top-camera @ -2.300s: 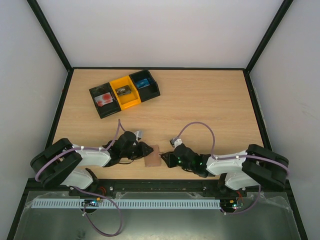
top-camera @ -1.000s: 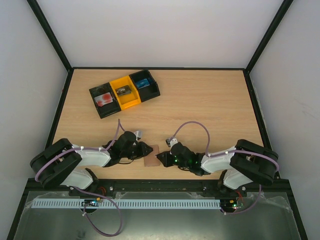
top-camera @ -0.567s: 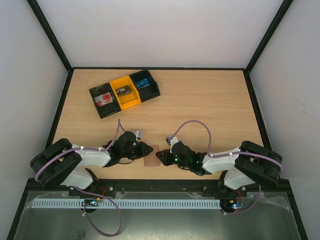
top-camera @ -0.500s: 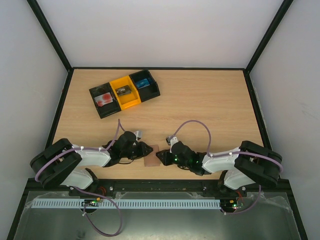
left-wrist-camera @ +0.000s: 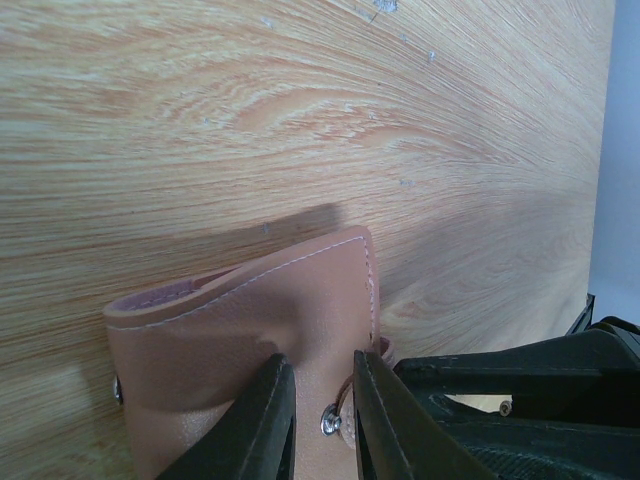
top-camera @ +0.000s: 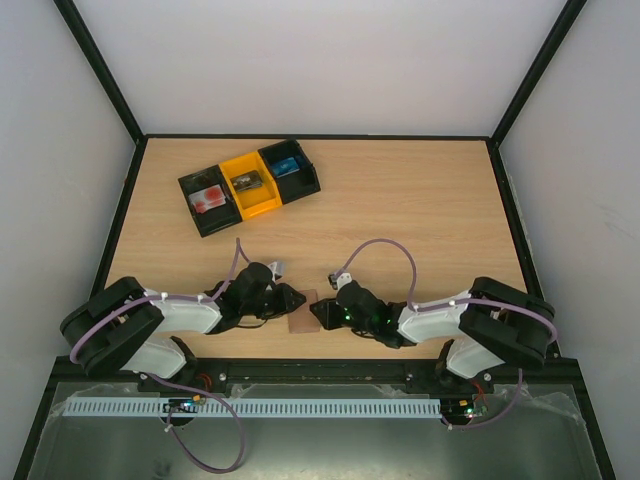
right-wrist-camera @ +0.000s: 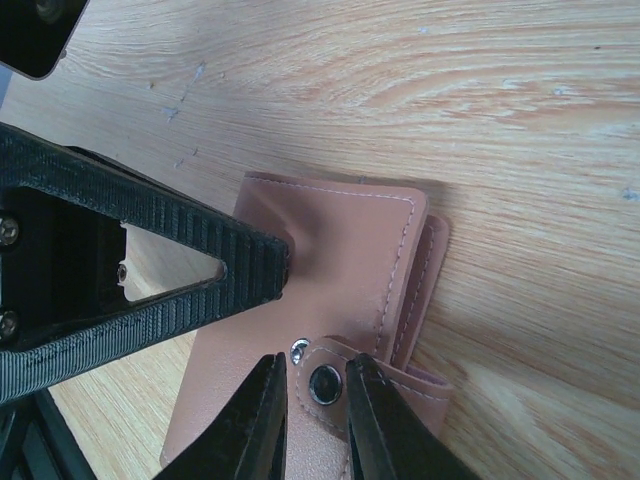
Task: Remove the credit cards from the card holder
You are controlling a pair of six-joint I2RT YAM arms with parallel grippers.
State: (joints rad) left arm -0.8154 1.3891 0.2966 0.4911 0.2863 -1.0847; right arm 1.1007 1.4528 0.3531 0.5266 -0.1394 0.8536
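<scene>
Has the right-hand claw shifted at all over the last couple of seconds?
Yes. Judged against the fixed row of bins, the right gripper has slid left, up to the brown card holder.

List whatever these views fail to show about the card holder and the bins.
- Cards: none visible in any view; leather of the card holder covers its inside.
- Its near end: cut off by the bottom edge in both wrist views.
- Grip: whether the left gripper or right gripper pinches leather is unclear.
- Bins: contents too small, top view.
</scene>
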